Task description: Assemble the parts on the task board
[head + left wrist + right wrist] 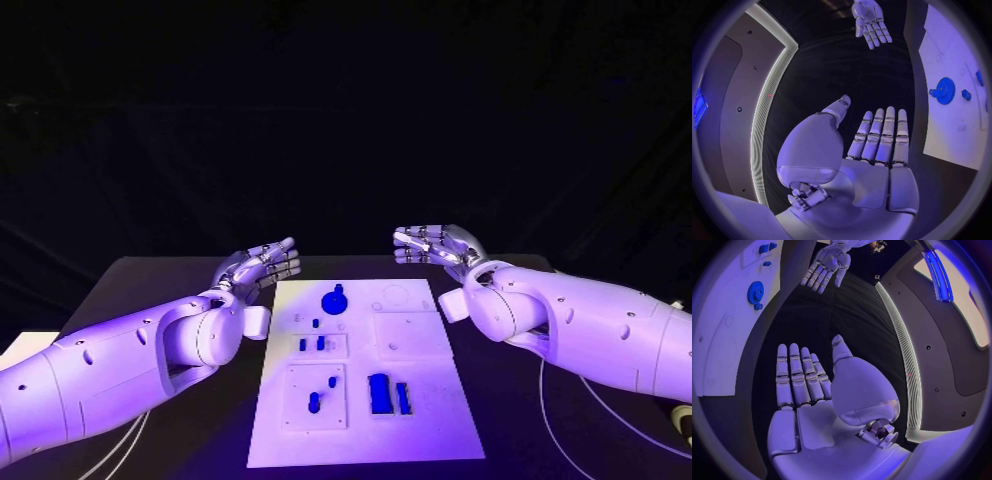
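While both hands hang in the air with nothing in them, the white board [368, 380] lies flat on the black bench [159, 300] between the two arms. Nearest the robot, a tall blue block [381, 392] and a thin blue piece [402, 396] stand side by side on the board, with small blue pegs [315, 402] in a square plate just beside them. Further off sit more little pegs [312, 343], and past those a round blue gear [336, 299].

At the far end, the left hand [264, 265] and the right hand [437, 245] float apart from the board, fingers slightly bent and close together, holding nothing.

I cannot tell if the job is starting or done (the pieces could be waiting or already set).

The head view shows the whole board. The left wrist view shows the gear's teeth [945, 90] up close, and the right wrist view does too.
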